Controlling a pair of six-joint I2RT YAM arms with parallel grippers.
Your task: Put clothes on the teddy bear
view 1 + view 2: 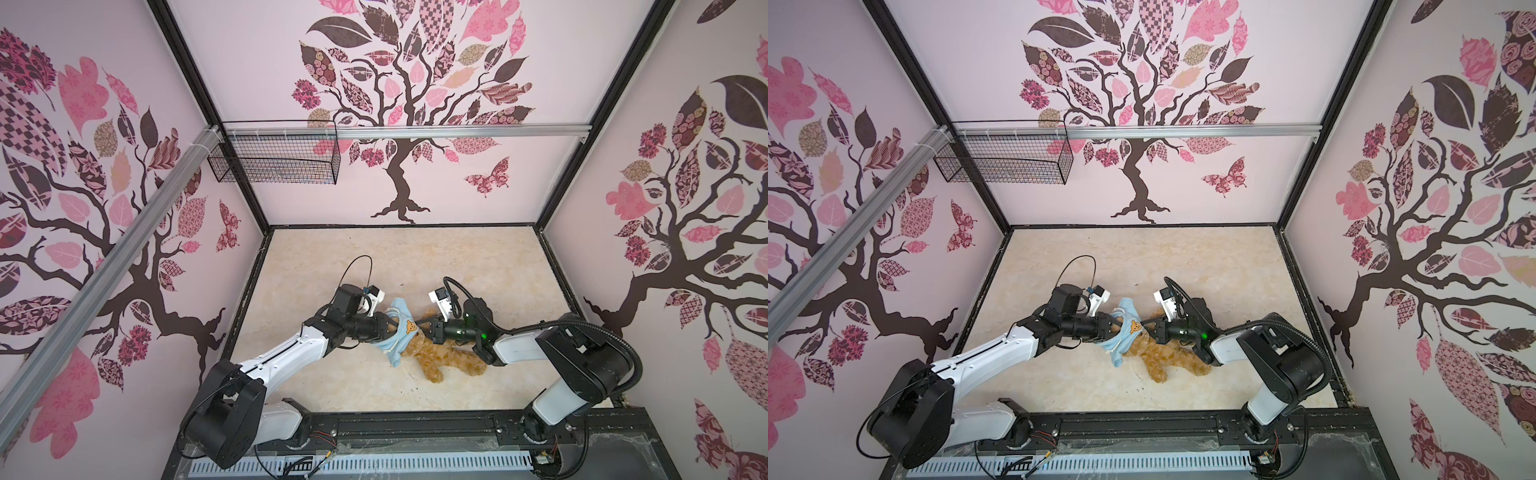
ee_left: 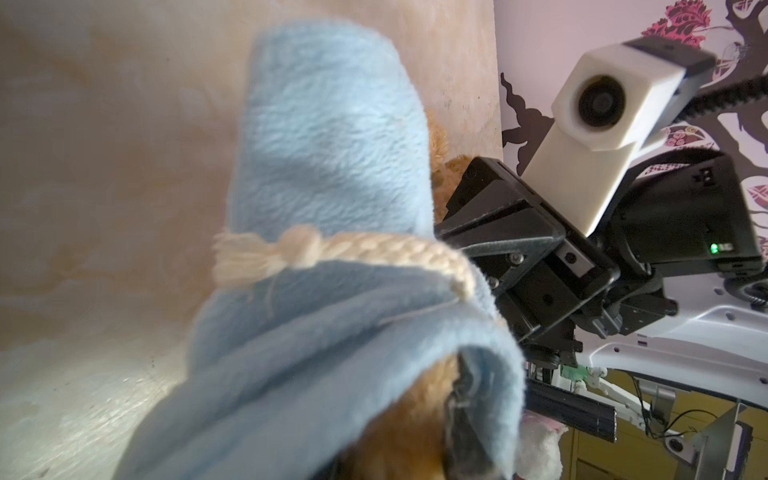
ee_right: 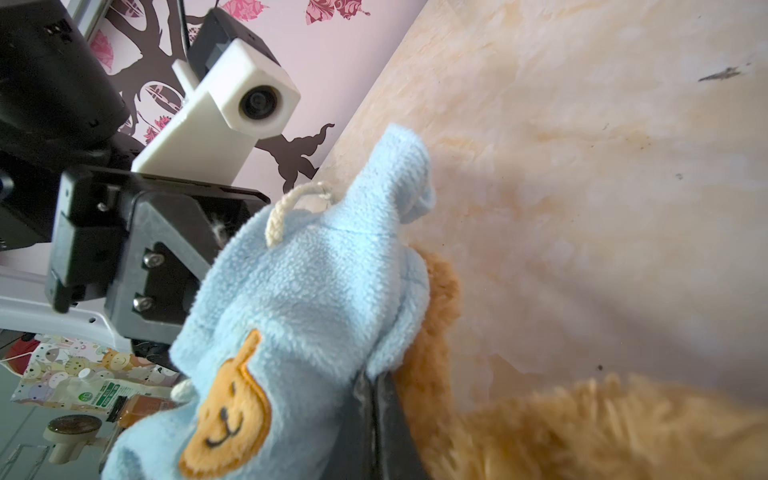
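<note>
The golden-brown teddy bear lies on the marble-look table, legs toward the front right. A light blue hoodie with an orange bear-face patch covers only its left end. My left gripper reaches into the hoodie from the left. In the left wrist view the hoodie drapes over one dark finger, with fur beside it; the other finger is hidden. My right gripper is shut on the hoodie's edge, right beside the bear's fur.
A black wire basket hangs from the aluminium rail at the back left. Patterned walls close in the table on three sides. A black base rail carrying both arms runs along the front edge.
</note>
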